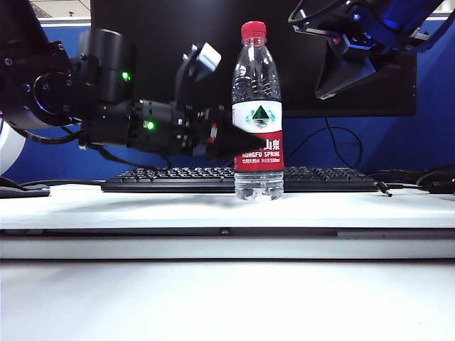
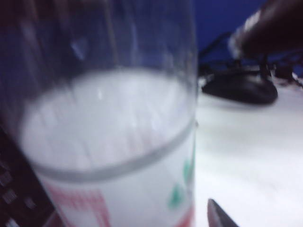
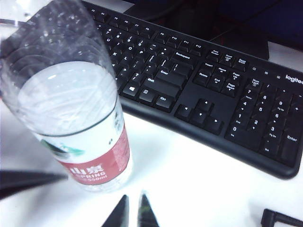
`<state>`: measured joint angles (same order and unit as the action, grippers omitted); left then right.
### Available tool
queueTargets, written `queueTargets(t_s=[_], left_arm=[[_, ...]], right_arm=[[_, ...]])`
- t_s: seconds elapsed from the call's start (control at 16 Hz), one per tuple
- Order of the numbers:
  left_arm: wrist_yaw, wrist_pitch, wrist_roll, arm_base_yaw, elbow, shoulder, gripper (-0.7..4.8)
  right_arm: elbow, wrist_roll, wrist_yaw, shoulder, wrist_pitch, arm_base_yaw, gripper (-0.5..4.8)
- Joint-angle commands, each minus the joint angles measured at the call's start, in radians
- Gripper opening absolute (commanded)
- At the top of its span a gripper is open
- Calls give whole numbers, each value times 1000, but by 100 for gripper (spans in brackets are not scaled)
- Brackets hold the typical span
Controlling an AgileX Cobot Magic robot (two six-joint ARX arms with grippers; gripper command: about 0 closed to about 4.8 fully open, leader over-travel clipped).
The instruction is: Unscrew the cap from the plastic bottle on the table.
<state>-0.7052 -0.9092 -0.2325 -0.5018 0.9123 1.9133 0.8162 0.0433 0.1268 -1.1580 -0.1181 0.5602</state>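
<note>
The plastic bottle (image 1: 257, 106) stands upright on the white table (image 1: 142, 206), with the red cap (image 1: 253, 30) on its neck. My left gripper (image 1: 240, 139) reaches in from the left at the height of the label and is open around the bottle (image 2: 109, 142). In the left wrist view one fingertip (image 2: 218, 216) stands a little clear of the bottle's side; the other is hidden behind it. My right gripper (image 3: 133, 213) is shut and empty, held high to the right of the cap, looking down on the bottle (image 3: 80, 123). In both wrist views the cap is out of sight.
A black keyboard (image 1: 178, 177) (image 3: 213, 94) lies just behind the bottle, with a dark monitor (image 1: 163, 28) behind it. A black mouse (image 2: 241, 87) sits off to the right with cables. The table's front edge (image 1: 227, 231) runs across the exterior view.
</note>
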Motion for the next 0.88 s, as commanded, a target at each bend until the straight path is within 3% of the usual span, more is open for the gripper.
queueTargets(t_s=[0.06, 0.69, 0.81, 0.88], left_arm=[[14, -84, 8, -6, 5, -4, 394], [39, -72, 20, -89, 72, 35, 392], [39, -71, 20, -89, 71, 35, 328], [39, -71, 20, -89, 72, 35, 328]], right_arm=[[5, 13, -6, 10, 7, 0, 40], [7, 42, -16, 62, 47, 1, 40], [7, 42, -17, 74, 67, 1, 40], [7, 43, -19, 79, 89, 1, 40]])
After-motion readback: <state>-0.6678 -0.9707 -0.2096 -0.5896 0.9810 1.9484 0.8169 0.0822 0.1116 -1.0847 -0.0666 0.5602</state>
